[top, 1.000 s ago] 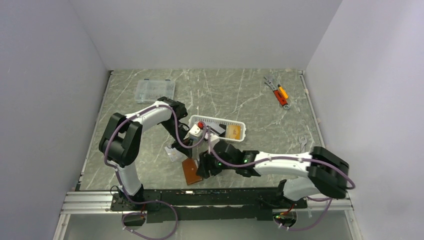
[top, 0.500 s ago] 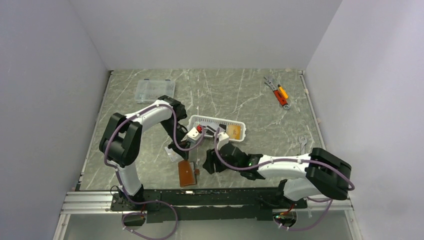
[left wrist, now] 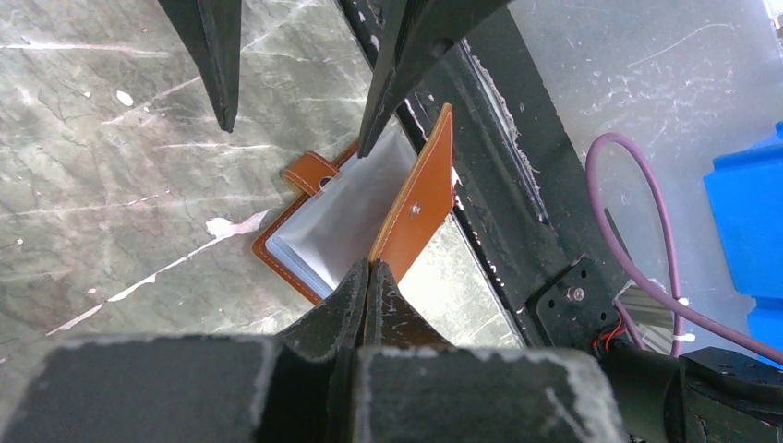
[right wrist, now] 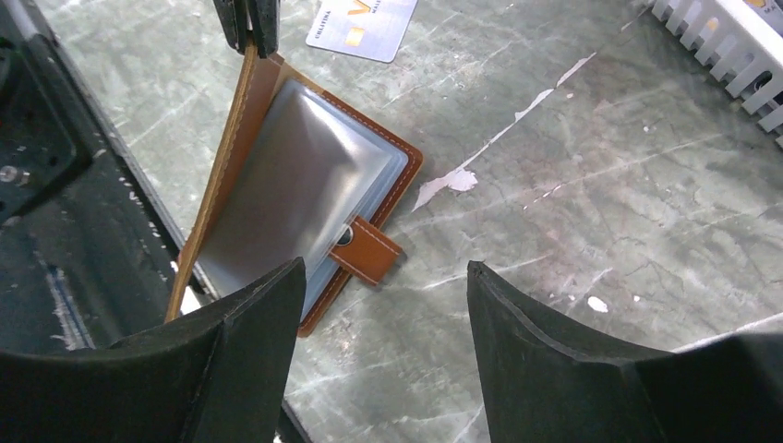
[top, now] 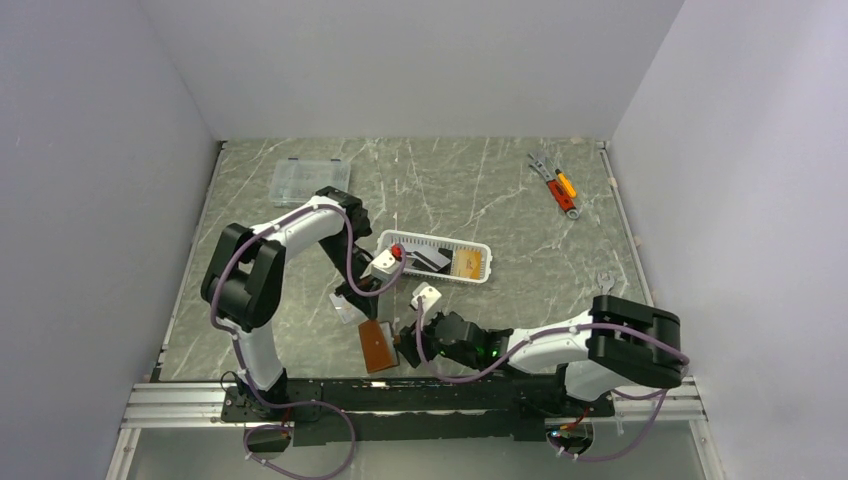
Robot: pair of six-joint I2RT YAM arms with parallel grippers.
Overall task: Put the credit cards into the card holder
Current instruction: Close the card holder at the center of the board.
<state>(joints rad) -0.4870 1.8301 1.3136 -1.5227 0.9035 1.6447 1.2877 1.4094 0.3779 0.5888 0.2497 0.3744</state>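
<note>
Card holder (right wrist: 295,212) lies open at the near edge of the desk (right wrist: 600,185): brown leather, pale lining, snap tab sticking out. One flap stands up, clamped in left pincer (left wrist: 367,277). Right pincer (right wrist: 385,269) hangs over it, fingers apart, holding nothing. Pale credit card (right wrist: 362,26) beside it, cut off by the frame top. Contents of white basket (top: 482,275) hard to make out.
</note>
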